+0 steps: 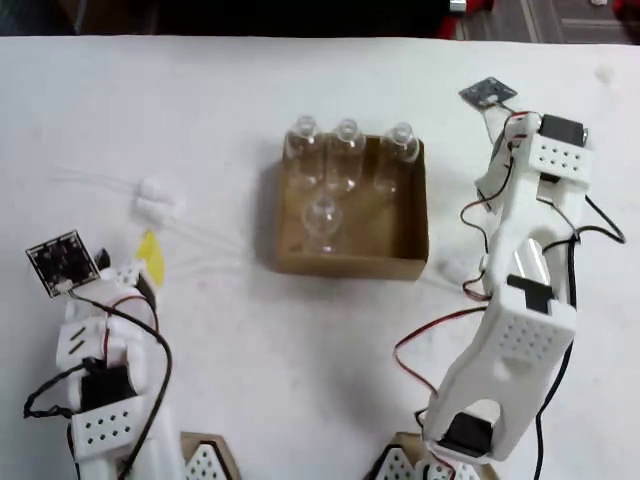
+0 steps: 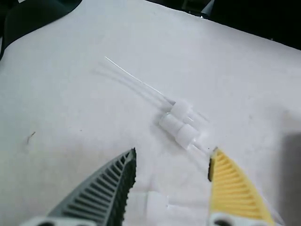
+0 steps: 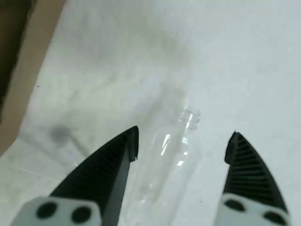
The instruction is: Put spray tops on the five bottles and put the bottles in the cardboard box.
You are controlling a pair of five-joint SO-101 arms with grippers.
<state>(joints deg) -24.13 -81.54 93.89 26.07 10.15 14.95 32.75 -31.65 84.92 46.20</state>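
Note:
The cardboard box [image 1: 405, 262] sits mid-table with several clear bottles [image 1: 346, 150] standing in it. Another clear bottle [image 3: 171, 160], with no top, lies on the table between the open fingers of my right gripper [image 3: 183, 139], which touch nothing. A white spray top shows faintly by the box's near right corner [image 1: 448, 268]. Two white spray tops [image 2: 181, 126] with thin dip tubes lie side by side just ahead of my open left gripper [image 2: 174, 151]. They lie left of the box [image 1: 155, 200], beyond the left gripper's yellow finger [image 1: 150, 255].
The right arm [image 1: 525, 300] stretches along the table's right side with loose wires. Thin clear tubes [image 1: 215, 240] trail from the spray tops both toward and away from the box. The table's far edge meets a dark floor [image 1: 200, 15].

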